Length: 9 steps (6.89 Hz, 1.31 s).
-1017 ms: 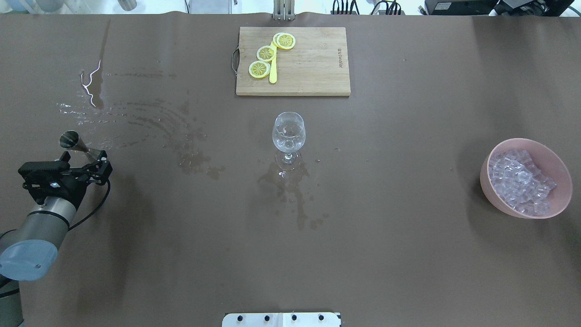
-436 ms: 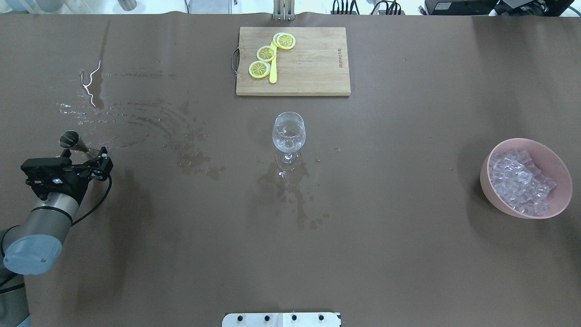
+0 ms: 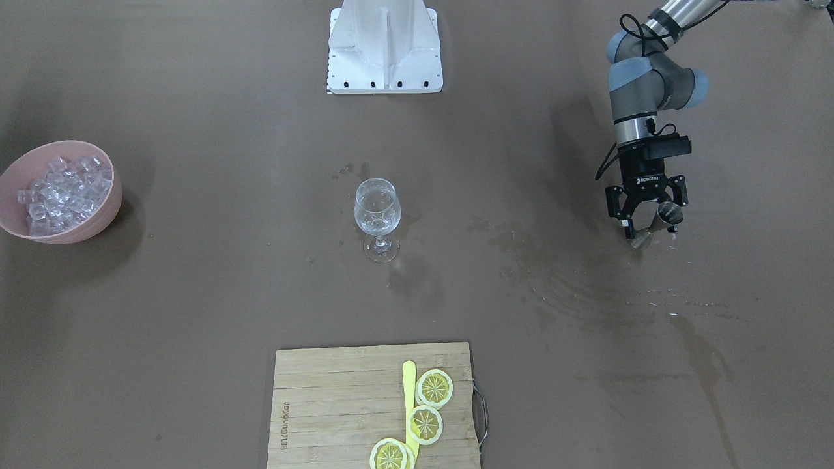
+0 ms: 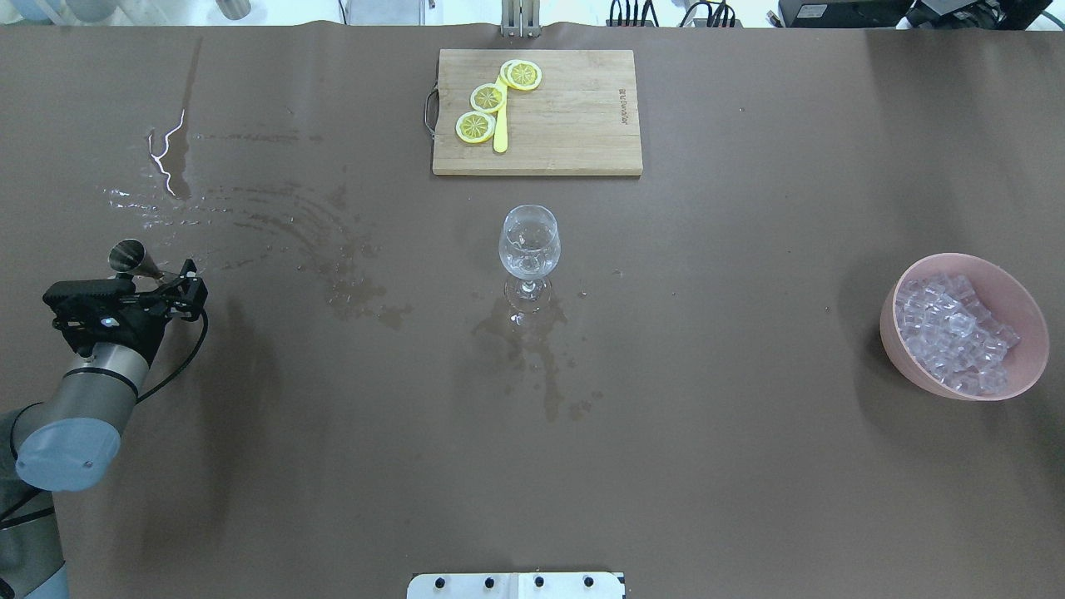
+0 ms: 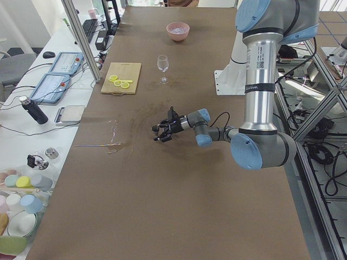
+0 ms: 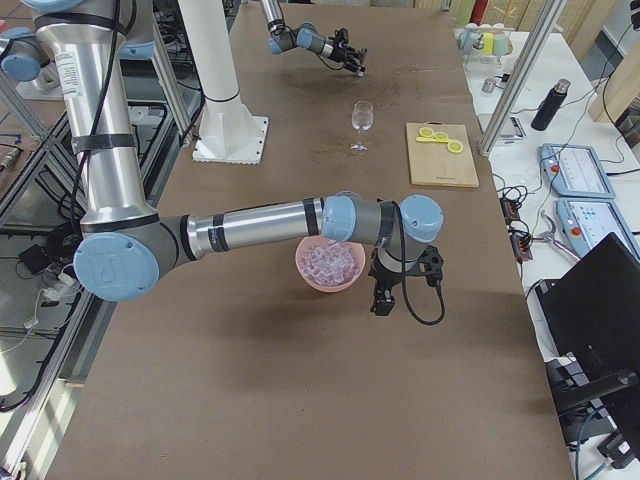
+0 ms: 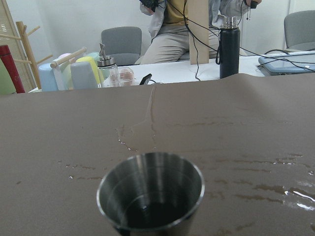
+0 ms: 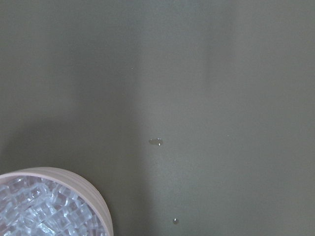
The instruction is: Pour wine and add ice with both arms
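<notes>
A steel jigger point(image 4: 129, 256) point(image 3: 668, 213) stands at the table's left end, with dark liquid in its cup point(image 7: 150, 196). My left gripper point(image 4: 158, 279) point(image 3: 651, 227) is open, with a finger on each side of the jigger's lower part. The wine glass point(image 4: 529, 241) point(image 3: 376, 208) stands upright mid-table. Ice point(image 4: 957, 329) point(image 8: 39, 211) is heaped in a pink bowl point(image 4: 903, 353) at the right end. My right gripper point(image 6: 383, 300) hangs just beyond the bowl and is open.
A wooden cutting board point(image 4: 574, 116) with lemon slices and a yellow knife lies at the far edge behind the glass. Wet streaks point(image 4: 274, 225) arc from the jigger toward the glass. The white pedestal point(image 3: 384, 45) sits at the robot's side. A seated person point(image 7: 182, 24) is beyond the table.
My left arm and gripper have edged forward, farther around the jigger. The jigger, the glass and the bowl have stayed in place.
</notes>
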### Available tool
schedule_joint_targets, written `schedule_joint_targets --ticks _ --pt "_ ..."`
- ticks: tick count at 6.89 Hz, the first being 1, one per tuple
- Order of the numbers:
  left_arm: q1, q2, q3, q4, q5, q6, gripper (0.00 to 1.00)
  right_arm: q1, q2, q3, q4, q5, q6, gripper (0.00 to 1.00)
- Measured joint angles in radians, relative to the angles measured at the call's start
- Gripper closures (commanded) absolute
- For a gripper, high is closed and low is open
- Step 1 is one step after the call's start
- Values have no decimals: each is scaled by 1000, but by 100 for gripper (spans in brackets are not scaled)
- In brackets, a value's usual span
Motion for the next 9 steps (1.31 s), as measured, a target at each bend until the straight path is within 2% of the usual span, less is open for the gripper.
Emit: schedule_joint_targets --ticks 1,3,5,6,7,9 --pt "-4 -1 7 -16 -1 9 26 -1 0 -5 9 0 0 0" --pt "-6 -2 30 -56 -2 22 56 -2 0 -8 15 0 0 0" --pt "-7 -2 29 -68 -2 35 81 -2 0 -9 16 0 0 0" --pt "-8 -2 26 -73 -2 45 96 -2 0 -9 16 0 0 0" --pt "-10 -2 25 -79 -1 50 100 -2 0 -9 16 0 1 0" --pt "-19 9 23 -162 -2 65 100 -2 0 -11 18 -1 3 0"
